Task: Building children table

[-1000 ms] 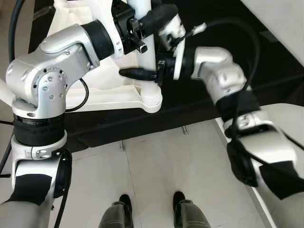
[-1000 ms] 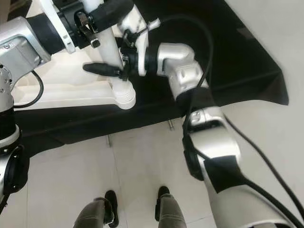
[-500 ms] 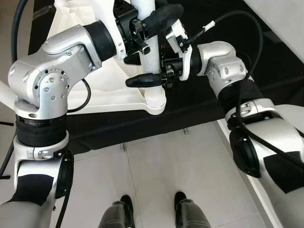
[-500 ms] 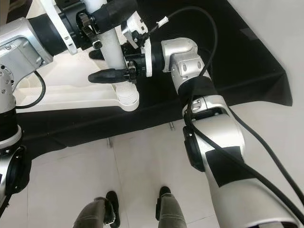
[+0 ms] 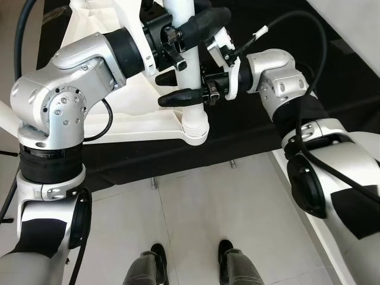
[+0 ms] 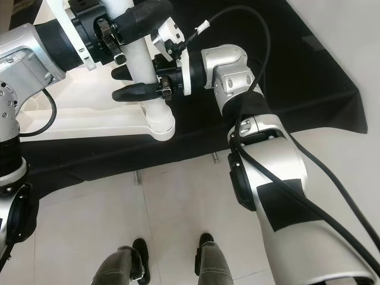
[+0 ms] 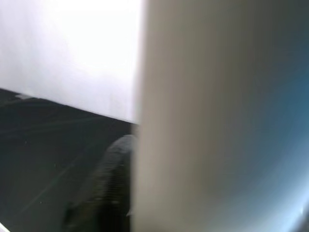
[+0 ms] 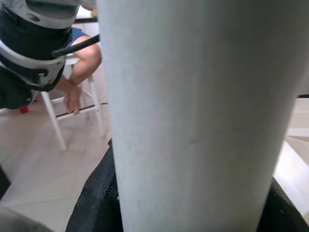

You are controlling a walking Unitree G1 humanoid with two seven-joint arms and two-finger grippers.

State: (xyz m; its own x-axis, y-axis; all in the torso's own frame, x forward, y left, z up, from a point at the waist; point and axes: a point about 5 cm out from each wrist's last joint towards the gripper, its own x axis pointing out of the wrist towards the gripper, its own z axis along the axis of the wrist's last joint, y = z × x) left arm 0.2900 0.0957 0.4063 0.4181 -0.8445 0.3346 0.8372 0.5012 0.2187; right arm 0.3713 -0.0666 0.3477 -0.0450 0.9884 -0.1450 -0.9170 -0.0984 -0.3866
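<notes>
Since a second ago my right gripper [image 5: 181, 88] turned at the white leg [image 5: 189, 89]; both it and left gripper [image 5: 193, 24] clamp it. Leg's top is cut off.

Head stereo pair looks steeply down, both eyes sharing white table leg [image 5: 189, 89] above robot's feet. Both wrist cameras pressed close against same leg, facing it from opposite sides.

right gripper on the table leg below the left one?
Yes: in the left eye view the right gripper straddles the white table leg just under the left gripper, which clasps it higher up.
</notes>
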